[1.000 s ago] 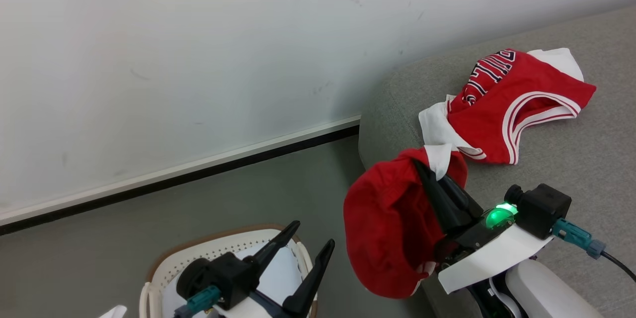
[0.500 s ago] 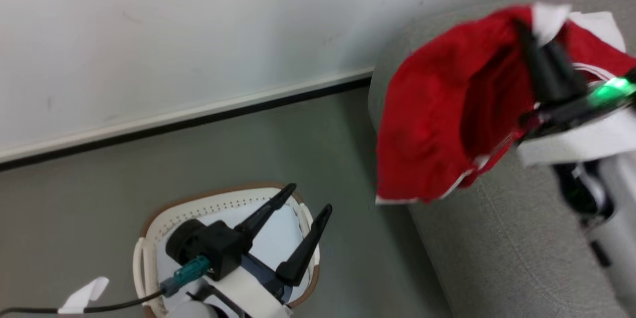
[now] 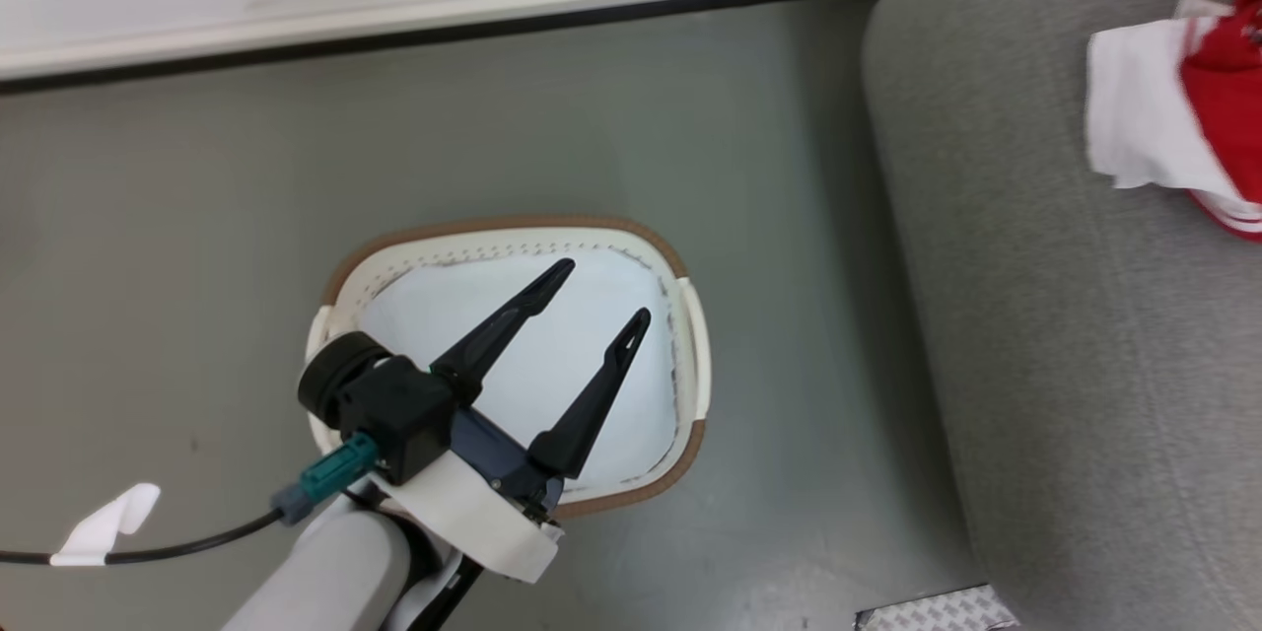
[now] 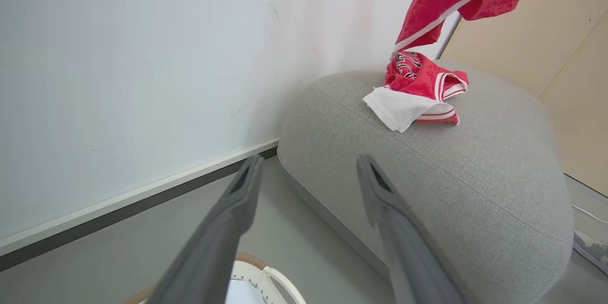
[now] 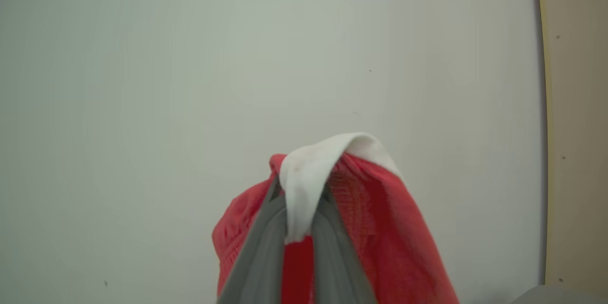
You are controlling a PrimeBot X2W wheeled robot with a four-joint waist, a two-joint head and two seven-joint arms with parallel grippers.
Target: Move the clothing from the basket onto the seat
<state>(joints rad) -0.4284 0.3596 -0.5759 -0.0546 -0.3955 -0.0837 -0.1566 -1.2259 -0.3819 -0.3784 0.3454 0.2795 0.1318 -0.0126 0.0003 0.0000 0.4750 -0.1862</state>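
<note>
Pinching the white trim of the red shorts [image 5: 380,228], the right tool [image 5: 301,194] is shut almost fully on the fabric. Its fingers point up toward the wall [image 5: 190,80] and cloth drapes off both sides of them.

The left tool [image 3: 603,291] is spread wide with nothing in it, hovering over the basket [image 3: 513,232]. Pale lining shows between and around its fingers, with no red cloth seen; the part under the tool body is hidden.

Ahead of the left tool is the grey sofa [image 4: 451,175], with a red jersey [image 4: 422,85] crumpled on its far end. The shorts hang right above that jersey; can't tell if the hem touches it.

Change: a second ago the right tool had the shorts low, off the sofa's near edge. They are now raised and carried in over the cushion. The head camera has also tipped down to the basket, so the shift there is the camera, not the basket.

Judgement: the carry is basically done and release onto the sofa is what's left. This is likely the last piece.
</note>
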